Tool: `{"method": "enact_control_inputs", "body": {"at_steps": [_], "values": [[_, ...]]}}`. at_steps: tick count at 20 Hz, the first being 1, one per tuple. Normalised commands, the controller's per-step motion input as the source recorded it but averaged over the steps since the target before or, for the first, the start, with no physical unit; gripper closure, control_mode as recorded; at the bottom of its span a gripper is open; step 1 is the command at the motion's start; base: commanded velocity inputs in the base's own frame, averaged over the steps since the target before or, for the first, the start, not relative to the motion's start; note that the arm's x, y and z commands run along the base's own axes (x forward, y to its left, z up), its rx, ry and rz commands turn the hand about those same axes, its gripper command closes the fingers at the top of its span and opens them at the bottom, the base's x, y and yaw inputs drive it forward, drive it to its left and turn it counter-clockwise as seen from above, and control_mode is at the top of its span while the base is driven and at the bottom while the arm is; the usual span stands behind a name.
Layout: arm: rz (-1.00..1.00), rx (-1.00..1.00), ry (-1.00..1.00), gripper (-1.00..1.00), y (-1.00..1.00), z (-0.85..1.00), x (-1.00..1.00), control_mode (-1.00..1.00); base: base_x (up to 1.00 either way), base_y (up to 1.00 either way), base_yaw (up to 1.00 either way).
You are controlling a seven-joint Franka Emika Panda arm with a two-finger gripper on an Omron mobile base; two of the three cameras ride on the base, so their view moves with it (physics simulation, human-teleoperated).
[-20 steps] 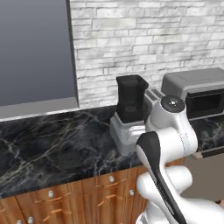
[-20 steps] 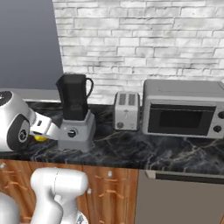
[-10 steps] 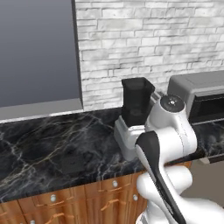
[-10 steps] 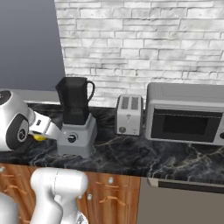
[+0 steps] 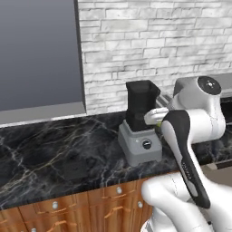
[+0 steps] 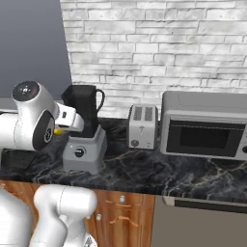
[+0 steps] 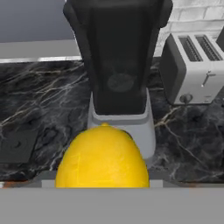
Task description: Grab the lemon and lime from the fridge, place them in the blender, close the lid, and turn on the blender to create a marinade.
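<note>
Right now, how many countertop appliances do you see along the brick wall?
3. The blender stands at the left, the toaster in the middle and the microwave at the right. The arm may be hiding more behind it.

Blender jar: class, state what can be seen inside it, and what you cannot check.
Through the dark blender jar only a round shape low inside shows, likely the blade hub; no fruit is visible. The held lemon covers part of the grey base, and the smoky walls obscure the rest.
</note>
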Motion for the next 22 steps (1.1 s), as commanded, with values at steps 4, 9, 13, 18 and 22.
{"method": "enact_control_inputs", "body": {"at_steps": [4, 9, 13, 18, 22], "values": [[0.0, 0.0, 0.0, 1.0, -0.05, 0.82, 0.8, -1.0, 0.0, 0.0, 0.0], [0.0, 0.0, 0.03, 1.0, 0.0, 0.6, 0.88, -1.0, 0.0, 0.0, 0.0], [0.0, 0.0, 0.08, 1.0, 0.01, 0.09, 1.0, -1.0, 0.0, 0.0, 0.0], [0.0, 0.0, 0.17, 1.0, 0.0, -0.11, 1.0, -1.0, 0.0, 0.0, 0.0], [0.0, 0.0, 0.17, 1.0, 0.01, -0.32, 0.98, -1.0, 0.0, 0.0, 0.0]]}}
